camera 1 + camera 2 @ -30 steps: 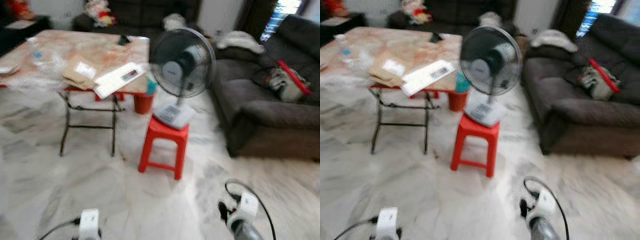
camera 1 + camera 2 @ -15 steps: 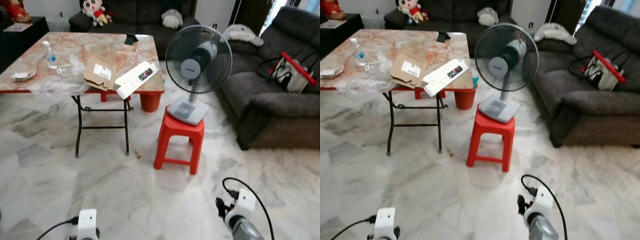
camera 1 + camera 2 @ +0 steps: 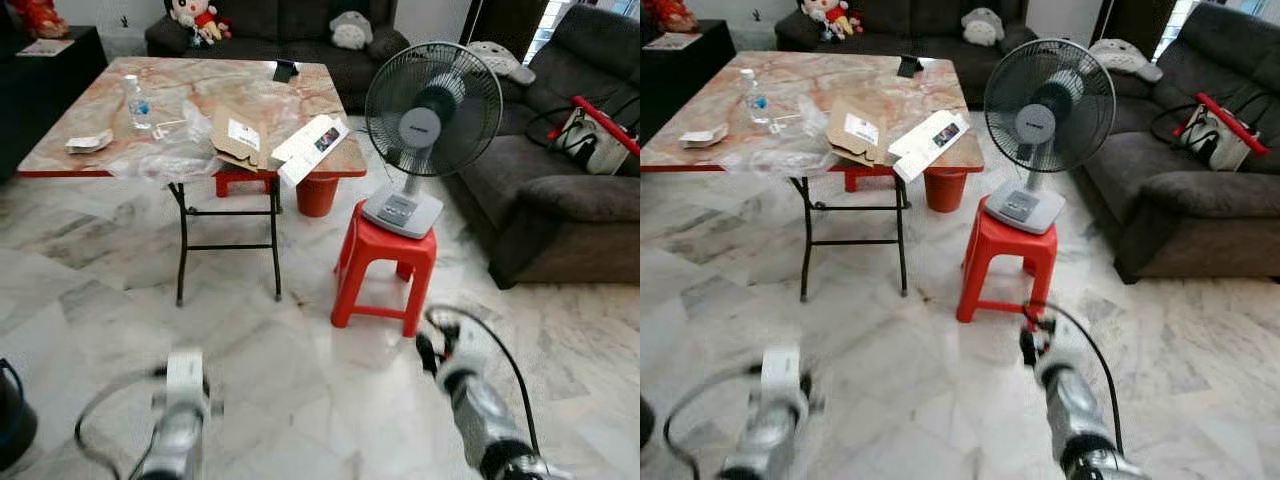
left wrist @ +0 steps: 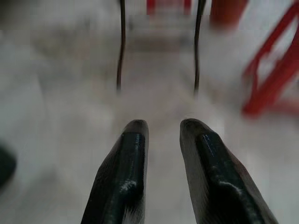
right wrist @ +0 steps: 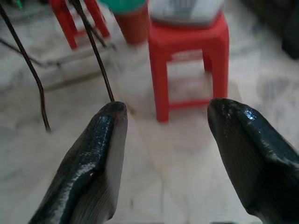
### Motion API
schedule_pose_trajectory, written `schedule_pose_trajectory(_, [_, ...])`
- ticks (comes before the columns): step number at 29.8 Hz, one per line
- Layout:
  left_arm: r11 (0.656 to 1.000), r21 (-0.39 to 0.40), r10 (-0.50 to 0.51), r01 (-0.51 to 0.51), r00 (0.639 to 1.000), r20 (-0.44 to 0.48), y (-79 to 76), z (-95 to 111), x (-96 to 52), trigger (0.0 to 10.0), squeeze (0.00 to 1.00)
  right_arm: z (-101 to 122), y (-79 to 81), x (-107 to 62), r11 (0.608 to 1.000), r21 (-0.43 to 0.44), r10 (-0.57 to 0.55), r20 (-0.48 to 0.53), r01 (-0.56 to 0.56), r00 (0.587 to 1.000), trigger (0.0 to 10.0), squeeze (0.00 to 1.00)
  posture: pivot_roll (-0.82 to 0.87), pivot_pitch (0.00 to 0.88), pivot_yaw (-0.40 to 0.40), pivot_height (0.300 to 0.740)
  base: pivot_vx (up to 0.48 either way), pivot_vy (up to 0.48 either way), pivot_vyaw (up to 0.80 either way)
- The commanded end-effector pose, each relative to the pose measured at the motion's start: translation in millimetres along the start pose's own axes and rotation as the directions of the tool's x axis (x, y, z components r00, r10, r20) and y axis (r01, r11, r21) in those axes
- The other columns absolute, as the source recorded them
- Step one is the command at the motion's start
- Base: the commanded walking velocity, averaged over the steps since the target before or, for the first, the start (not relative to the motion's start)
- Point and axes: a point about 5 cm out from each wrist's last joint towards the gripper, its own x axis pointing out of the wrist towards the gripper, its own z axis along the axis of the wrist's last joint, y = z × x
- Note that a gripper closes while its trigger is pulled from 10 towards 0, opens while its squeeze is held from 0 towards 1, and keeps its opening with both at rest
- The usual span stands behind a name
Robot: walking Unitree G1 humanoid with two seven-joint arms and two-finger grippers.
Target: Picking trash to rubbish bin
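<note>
Marble floor (image 3: 300,370) spreads out ahead, and both arms are raised low in front, blurred in the head views. On the folding table (image 3: 80,150) lies the trash: a flattened cardboard box (image 3: 240,135), a white carton (image 3: 312,148) hanging over the near edge, crumpled clear plastic (image 3: 165,160), a water bottle (image 3: 137,100) and a small white wad (image 3: 90,142). Just beside the table a fan (image 3: 430,115) stands on a red stool (image 3: 385,265), and a red bucket (image 3: 318,192) sits under the table's far side. Sofa (image 3: 560,190) to the right, with a bag (image 3: 595,135) on it. Left gripper (image 4: 161,128) shows its fingers a narrow gap apart, holding nothing, pointed at the table legs. Right gripper (image 5: 163,109) is spread wide, empty, aimed at the stool. A dark object (image 3: 12,420) sits at the left edge.
</note>
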Motion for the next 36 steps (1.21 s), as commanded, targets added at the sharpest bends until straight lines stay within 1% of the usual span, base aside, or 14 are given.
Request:
schedule_pose_trajectory(1, [1.000,-0.018,0.016,-0.015,0.998,0.067,-2.6,17.1,5.8,10.0,0.00,29.0,2.9,7.6,1.000,-0.003,0.016,0.110,-0.016,0.994,10.0,0.00,-0.17,0.000,-0.052,0.740,0.000,0.000,0.00])
schedule_pose_trajectory(4, [1.000,-0.017,0.022,-0.020,0.988,0.153,-4.9,41.5,13.3,10.0,0.00,54.8,15.9,15.0,0.998,-0.019,0.055,0.196,-0.053,0.979,10.0,0.00,-0.17,0.000,-0.052,0.740,0.000,0.000,0.00])
schedule_pose_trajectory(5, [1.000,-0.015,0.021,-0.018,0.980,0.199,-6.7,53.4,16.1,10.0,0.00,67.9,23.0,18.0,0.997,-0.023,0.077,0.242,-0.074,0.967,10.0,0.00,-0.18,0.000,-0.044,0.740,0.000,0.000,0.00])
schedule_pose_trajectory(7, [1.000,0.000,0.011,-0.011,0.971,0.240,-9.4,62.7,17.6,10.0,0.00,78.1,28.7,19.8,0.996,-0.022,0.093,0.279,-0.090,0.956,10.0,0.00,-0.18,0.000,-0.044,0.740,0.000,0.000,0.00])
schedule_pose_trajectory(9, [1.000,0.003,0.006,-0.007,0.968,0.251,-10.4,65.2,17.9,10.0,0.00,80.7,30.3,20.2,0.995,-0.020,0.097,0.289,-0.095,0.952,10.0,0.00,-0.18,0.000,-0.044,0.740,0.000,0.000,0.00])
schedule_pose_trajectory(12, [0.999,0.044,-0.016,0.002,0.945,0.326,-15.1,76.5,16.6,10.0,0.00,86.0,35.9,20.7,0.993,-0.024,0.119,0.314,-0.118,0.942,10.0,0.00,-0.18,0.000,-0.042,0.740,0.000,0.000,0.00])
schedule_pose_trajectory(14, [0.998,0.059,-0.027,0.006,0.934,0.357,-17.6,80.4,15.1,10.0,0.00,86.6,38.1,20.7,0.992,-0.031,0.130,0.320,-0.126,0.939,10.0,0.00,-0.18,0.000,-0.042,0.740,0.152,0.000,0.00])
schedule_pose_trajectory(17, [0.998,0.065,-0.032,0.008,0.927,0.374,-19.9,81.6,13.7,10.0,0.00,86.9,40.1,20.4,0.990,-0.037,0.142,0.327,-0.138,0.934,10.0,0.00,-0.18,0.000,-0.047,0.740,0.330,0.000,0.00])
schedule_pose_trajectory(22, [0.998,0.068,-0.035,0.010,0.926,0.376,-21.0,80.9,12.9,10.0,0.00,87.4,42.4,20.3,0.987,-0.048,0.158,0.331,-0.150,0.930,10.0,0.00,-0.17,0.000,-0.047,0.740,0.348,0.000,0.00])
schedule_pose_trajectory(25, [0.998,0.069,-0.039,0.013,0.925,0.377,-22.2,79.7,12.1,10.0,0.00,88.6,46.0,20.2,0.984,-0.065,0.179,0.339,-0.166,0.924,10.0,0.00,-0.17,0.000,-0.049,0.740,0.363,0.000,0.59])
schedule_pose_trajectory(31, [0.997,0.077,-0.037,0.008,0.923,0.383,-22.1,79.0,11.3,10.0,0.00,89.0,50.5,20.3,0.980,-0.068,0.201,0.344,-0.189,0.917,10.0,0.00,-0.16,0.000,-0.047,0.740,0.361,0.000,0.79])
schedule_pose_trajectory(33, [0.997,0.082,-0.030,-0.001,0.923,0.383,-19.9,78.3,11.2,10.0,0.00,85.3,55.2,20.5,0.975,-0.059,0.220,0.331,-0.213,0.917,10.0,0.00,-0.16,0.000,-0.047,0.740,0.362,0.000,0.00])
schedule_pose_trajectory(36, [0.997,0.082,-0.026,-0.006,0.922,0.386,-18.7,78.6,11.1,10.0,0.00,82.6,58.6,20.3,0.971,-0.068,0.238,0.324,-0.229,0.916,10.0,0.00,-0.14,0.000,-0.054,0.740,0.363,0.000,0.00])
